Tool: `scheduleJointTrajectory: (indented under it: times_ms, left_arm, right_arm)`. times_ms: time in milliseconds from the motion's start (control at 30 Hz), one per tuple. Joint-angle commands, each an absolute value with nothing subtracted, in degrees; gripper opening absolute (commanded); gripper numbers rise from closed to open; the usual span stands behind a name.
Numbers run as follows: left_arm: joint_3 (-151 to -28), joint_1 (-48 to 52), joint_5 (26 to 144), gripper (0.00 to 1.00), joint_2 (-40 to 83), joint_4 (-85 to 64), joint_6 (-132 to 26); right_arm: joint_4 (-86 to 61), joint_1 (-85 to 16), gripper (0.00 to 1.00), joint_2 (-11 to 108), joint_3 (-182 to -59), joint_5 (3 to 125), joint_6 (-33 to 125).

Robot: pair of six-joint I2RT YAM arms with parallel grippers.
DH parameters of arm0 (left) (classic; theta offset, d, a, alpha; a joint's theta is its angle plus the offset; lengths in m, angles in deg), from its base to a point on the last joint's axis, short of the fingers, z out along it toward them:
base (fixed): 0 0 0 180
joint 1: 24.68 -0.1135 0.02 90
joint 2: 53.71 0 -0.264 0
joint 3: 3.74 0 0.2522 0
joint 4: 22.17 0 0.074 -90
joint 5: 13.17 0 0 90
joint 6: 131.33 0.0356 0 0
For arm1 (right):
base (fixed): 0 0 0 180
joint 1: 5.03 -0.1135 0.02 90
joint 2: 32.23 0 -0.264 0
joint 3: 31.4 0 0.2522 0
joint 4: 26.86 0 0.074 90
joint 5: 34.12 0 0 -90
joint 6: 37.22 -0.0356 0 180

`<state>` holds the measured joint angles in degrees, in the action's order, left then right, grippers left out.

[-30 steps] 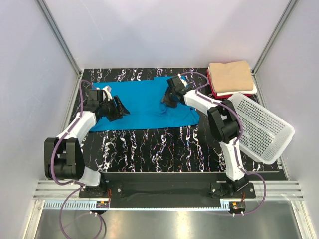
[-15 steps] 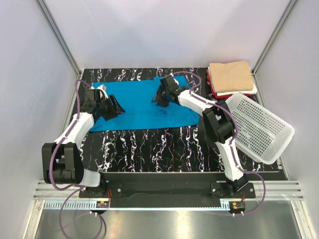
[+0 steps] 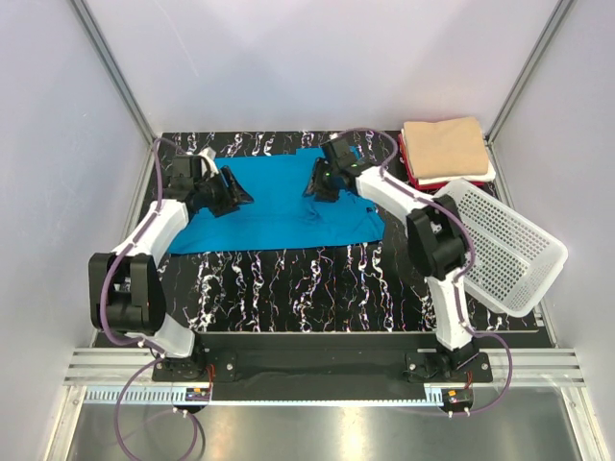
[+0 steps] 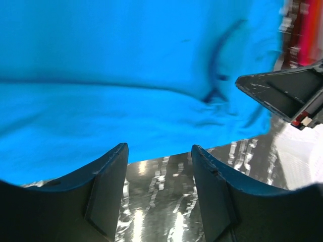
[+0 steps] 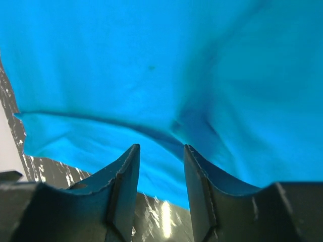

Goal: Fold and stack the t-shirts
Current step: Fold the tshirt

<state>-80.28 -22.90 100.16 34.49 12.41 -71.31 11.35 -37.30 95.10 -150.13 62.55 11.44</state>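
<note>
A turquoise-blue t-shirt (image 3: 279, 206) lies spread flat at the back of the black marbled table (image 3: 307, 288). My left gripper (image 3: 237, 192) hovers over its left part, open and empty. In the left wrist view (image 4: 159, 156) the bare table shows between the fingers, with the shirt (image 4: 126, 75) beyond. My right gripper (image 3: 315, 188) is over the shirt's upper right part, open and empty. In the right wrist view (image 5: 160, 151) the shirt (image 5: 151, 65) fills most of the frame. A folded tan t-shirt (image 3: 444, 146) tops a stack of red (image 3: 413, 179) and white (image 3: 483, 176) ones at the back right.
A white perforated basket (image 3: 504, 248) lies tilted at the right edge, beside the folded stack and overhanging the table. Metal frame posts and white walls enclose the table. The right gripper's finger (image 4: 282, 96) shows in the left wrist view.
My left gripper has moved back and slightly right over the shirt's left part. My right gripper swung left, then returned a little to the right. The shirt stays flat.
</note>
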Motion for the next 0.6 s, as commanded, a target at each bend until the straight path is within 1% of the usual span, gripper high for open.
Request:
scheduleJointTrajectory:
  times_ms: [0,33,133,233,300,400,433,500,567]
  left_arm:
    - [-83.9,-19.6,104.7,0.57,34.4,8.1,-73.0]
    - [-84.0,-18.0,104.9,0.56,35.0,6.8,-73.4]
    - [-85.4,-14.8,106.1,0.54,38.6,4.3,-75.4]
    - [-87.5,-10.4,107.6,0.53,42.7,1.7,-76.8]
    - [-91.3,-6.8,108.6,0.52,47.3,1.0,-76.5]
    - [-94.4,-3.6,109.7,0.51,51.1,-0.1,-76.7]
    - [-95.3,-1.8,110.2,0.51,52.4,-0.9,-76.7]
    - [-98.0,0.0,109.7,0.51,56.1,-1.3,-76.5]
    - [-99.8,0.5,108.6,0.50,59.5,-1.8,-76.5]
  right_arm:
    - [16.9,-33.3,0.47,84.0,-146.2,59.0,15.5]
    - [17.1,-32.5,0.46,81.4,-142.4,59.0,15.8]
    - [17.5,-29.5,0.41,77.1,-136.7,58.9,16.7]
    - [17.6,-27.9,0.32,74.5,-129.6,57.4,18.1]
    - [17.7,-27.4,0.25,73.9,-127.0,57.1,19.2]
    - [18.2,-27.4,0.19,74.3,-125.4,56.2,20.1]
    - [18.4,-27.2,0.18,75.3,-125.1,54.5,20.4]
    - [18.8,-26.9,0.14,76.7,-124.3,53.1,21.0]
    - [19.2,-26.8,0.12,77.2,-123.7,51.2,21.4]
